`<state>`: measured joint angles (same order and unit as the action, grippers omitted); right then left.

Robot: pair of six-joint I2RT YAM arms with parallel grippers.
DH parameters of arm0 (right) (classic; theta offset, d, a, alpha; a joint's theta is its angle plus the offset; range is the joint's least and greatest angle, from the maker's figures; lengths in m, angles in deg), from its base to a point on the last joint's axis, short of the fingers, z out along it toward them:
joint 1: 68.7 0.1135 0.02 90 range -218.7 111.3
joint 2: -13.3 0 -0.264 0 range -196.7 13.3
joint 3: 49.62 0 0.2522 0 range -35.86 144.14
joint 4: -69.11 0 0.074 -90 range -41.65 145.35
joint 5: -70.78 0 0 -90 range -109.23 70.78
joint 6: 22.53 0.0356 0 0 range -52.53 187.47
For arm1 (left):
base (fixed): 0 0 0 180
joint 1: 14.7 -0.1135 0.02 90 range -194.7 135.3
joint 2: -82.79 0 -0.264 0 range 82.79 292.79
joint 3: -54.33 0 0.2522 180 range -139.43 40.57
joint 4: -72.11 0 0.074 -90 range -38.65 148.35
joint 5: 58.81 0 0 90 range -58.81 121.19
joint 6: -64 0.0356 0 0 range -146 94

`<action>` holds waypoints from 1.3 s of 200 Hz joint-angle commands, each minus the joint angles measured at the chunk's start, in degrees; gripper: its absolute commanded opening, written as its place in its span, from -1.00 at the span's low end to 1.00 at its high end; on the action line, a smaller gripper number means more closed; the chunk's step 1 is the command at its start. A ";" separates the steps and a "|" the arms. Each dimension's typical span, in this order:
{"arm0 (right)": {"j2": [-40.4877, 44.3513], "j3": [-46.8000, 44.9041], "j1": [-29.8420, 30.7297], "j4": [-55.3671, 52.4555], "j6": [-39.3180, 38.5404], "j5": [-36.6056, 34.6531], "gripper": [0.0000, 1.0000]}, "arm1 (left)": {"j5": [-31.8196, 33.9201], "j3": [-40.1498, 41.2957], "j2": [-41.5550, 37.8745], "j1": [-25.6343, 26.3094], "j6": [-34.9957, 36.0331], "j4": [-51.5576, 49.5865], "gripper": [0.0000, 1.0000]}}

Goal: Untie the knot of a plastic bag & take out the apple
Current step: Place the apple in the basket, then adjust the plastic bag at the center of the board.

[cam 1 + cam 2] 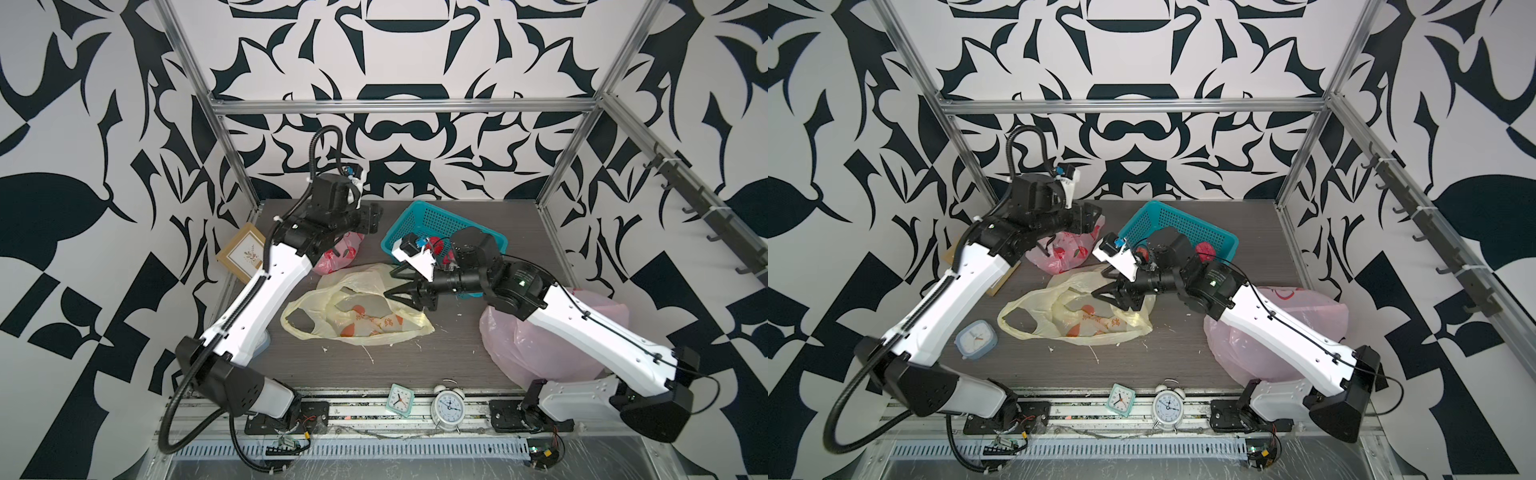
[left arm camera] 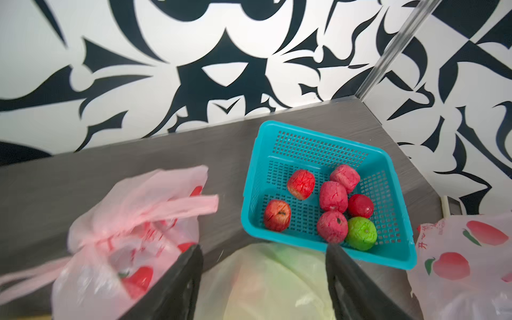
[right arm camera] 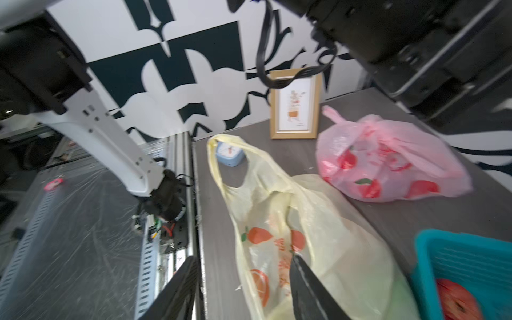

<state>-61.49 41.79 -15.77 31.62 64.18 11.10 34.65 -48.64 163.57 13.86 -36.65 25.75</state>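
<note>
Jaws spread, the left gripper [image 2: 263, 249] hangs high over the knotted pink bag [image 1: 340, 257] thought to hold the apple at the table's [image 1: 415, 353] back, nearer than the open-jawed right gripper [image 1: 401, 284] over the yellow bag [image 1: 357, 328].

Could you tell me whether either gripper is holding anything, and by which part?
Nothing is held: left gripper and right gripper both stand open, the right over the yellow bag.

The left arm [image 1: 266, 299] reaches up and toward the back, elbow low and wrist bent toward the right. The left gripper [image 2: 263, 246] has its jaws wide apart. The right arm [image 1: 582, 324] stretches high toward the middle, wrist level. The right gripper [image 1: 388, 281] points left, jaws parted.
</note>
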 commanded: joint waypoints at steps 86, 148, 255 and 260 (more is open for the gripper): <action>-21.57 -3.29 10.07 13.13 18.41 -24.62 -0.02 | 3.91 17.76 -12.46 -9.13 -2.74 -16.61 0.68; -29.03 2.95 8.64 12.20 20.41 -47.65 -0.32 | 0.73 21.28 -12.66 -9.13 1.22 -15.19 0.66; -31.04 6.26 2.54 17.81 19.59 -45.88 -0.47 | -5.75 23.47 -10.22 -5.81 7.41 -12.02 0.48; -31.05 6.49 2.46 17.90 19.43 -45.82 -0.47 | -5.83 23.49 -10.00 -5.74 7.62 -11.97 0.47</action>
<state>-92.98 45.18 -13.13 46.92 83.89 -34.86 30.72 -25.39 153.01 7.21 -31.25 13.99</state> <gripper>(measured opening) 0.266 0.744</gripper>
